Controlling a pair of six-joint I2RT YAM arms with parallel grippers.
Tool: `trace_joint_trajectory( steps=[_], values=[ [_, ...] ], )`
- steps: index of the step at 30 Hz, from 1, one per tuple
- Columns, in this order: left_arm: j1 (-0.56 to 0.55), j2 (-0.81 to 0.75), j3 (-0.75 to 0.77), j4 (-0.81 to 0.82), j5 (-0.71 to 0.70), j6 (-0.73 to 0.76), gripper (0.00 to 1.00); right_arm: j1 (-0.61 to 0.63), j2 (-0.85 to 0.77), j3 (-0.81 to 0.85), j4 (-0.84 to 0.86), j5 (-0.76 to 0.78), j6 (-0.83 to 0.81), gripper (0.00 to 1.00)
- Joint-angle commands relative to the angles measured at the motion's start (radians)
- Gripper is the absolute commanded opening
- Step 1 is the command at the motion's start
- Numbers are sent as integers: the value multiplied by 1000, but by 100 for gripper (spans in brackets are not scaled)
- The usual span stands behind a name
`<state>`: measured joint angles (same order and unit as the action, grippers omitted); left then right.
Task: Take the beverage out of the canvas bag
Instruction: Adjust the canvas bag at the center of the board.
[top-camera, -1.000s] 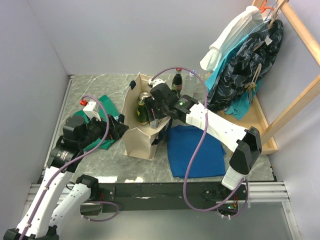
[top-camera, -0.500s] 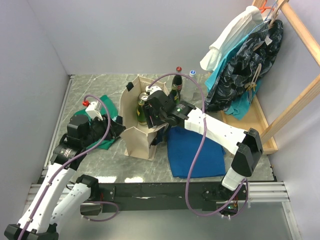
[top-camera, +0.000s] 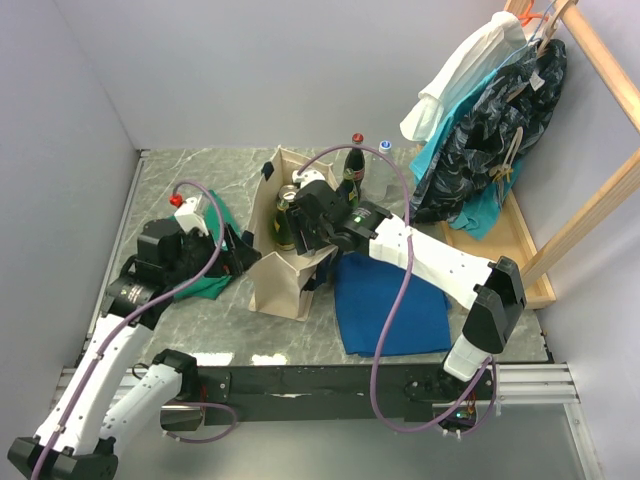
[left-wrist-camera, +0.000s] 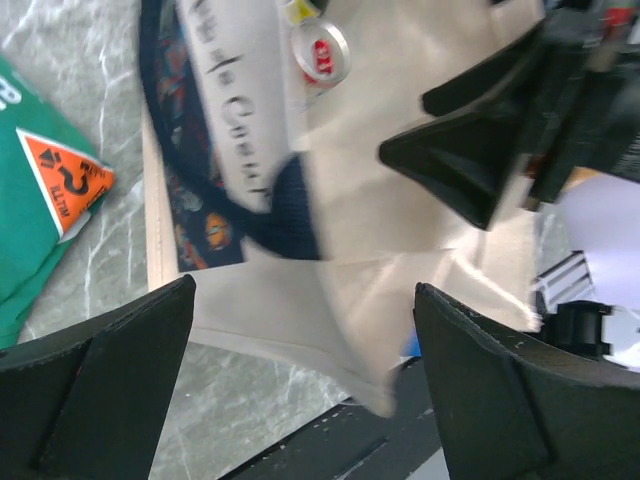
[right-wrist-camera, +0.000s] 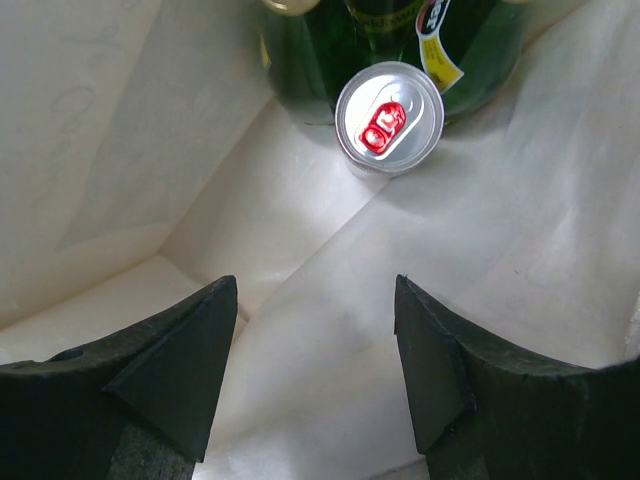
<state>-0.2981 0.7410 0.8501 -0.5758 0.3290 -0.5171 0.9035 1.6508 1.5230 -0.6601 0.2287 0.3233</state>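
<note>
My right gripper (right-wrist-camera: 315, 290) hangs inside the canvas bag (top-camera: 275, 285), its two dark fingers (right-wrist-camera: 150, 385) partly apart with only the pale lining showing between them; it has hold of nothing. At about twelve o'clock from that gap, in the right wrist view, stands a silver can (right-wrist-camera: 389, 117) with a red tab, upright, and just beyond it the green bottles (right-wrist-camera: 310, 50), which it seems to touch. All of these sit at the bottom of the bag. My left gripper (left-wrist-camera: 305, 290) is at the bag's nine o'clock side in the overhead view, its jaws spread wide. The bag's cream wall and a navy handle (left-wrist-camera: 290, 200) lie ahead of them, and I cannot tell whether either finger touches the fabric. The bag stands upright near the middle of the marble table (top-camera: 180, 170). A green cloth (top-camera: 200, 288) lies at its eight o'clock and a flat blue cloth (top-camera: 390, 300) at its four o'clock. Three more bottles (top-camera: 354, 165) stand on the table at its one o'clock.
</note>
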Motion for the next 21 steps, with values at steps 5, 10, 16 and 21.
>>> trace_joint_trajectory(
  steps=[5, 10, 16, 21],
  values=[
    [-1, -57, 136, -33, 70, -1, 96, 6, -32, 72, 13, 21, -13, 71],
    [-1, -62, 129, -18, 145, -9, 96, 6, -32, 81, 17, 32, -24, 71],
    [-1, -75, 81, -24, 113, -29, 96, 3, -43, 89, 20, 49, -36, 71],
    [-1, -156, 66, 56, 1, -49, 96, 6, -55, 75, 42, 55, -43, 71]
  ],
)
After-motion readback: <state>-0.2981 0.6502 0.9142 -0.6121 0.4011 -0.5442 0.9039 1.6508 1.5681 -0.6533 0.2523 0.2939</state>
